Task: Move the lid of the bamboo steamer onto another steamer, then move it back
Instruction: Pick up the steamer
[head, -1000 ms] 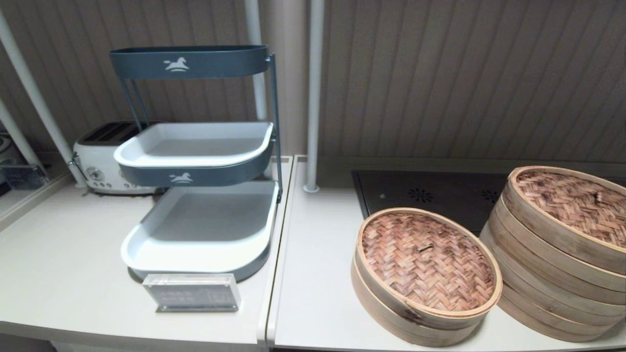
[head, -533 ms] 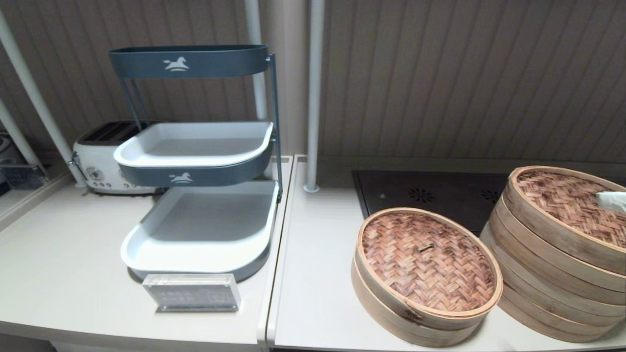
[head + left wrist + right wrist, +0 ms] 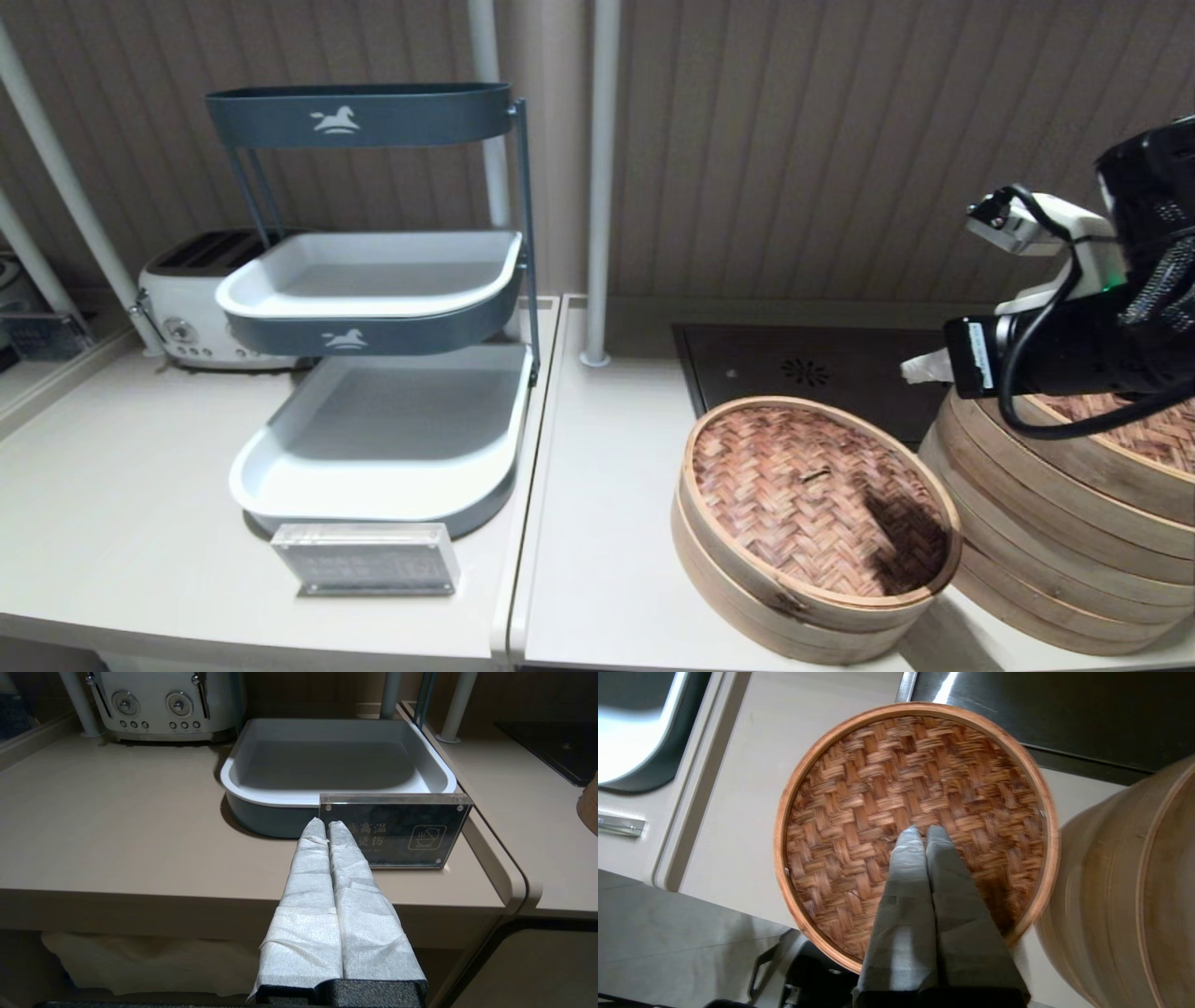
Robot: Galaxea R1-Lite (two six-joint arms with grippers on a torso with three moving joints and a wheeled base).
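Hovering: right pincer (image 3: pixel 926 831) together over bamboo steamer lid (image 3: pixel 896 812) | steamers: 2 | left pincer (image 3: pixel 327 826) together

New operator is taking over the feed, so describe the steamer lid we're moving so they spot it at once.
On the right counter, in front of the black cooktop, stand two bamboo steamers. The lid tops the low left one, beside the tall stack. Its rim bears a small dark smudge at the front.
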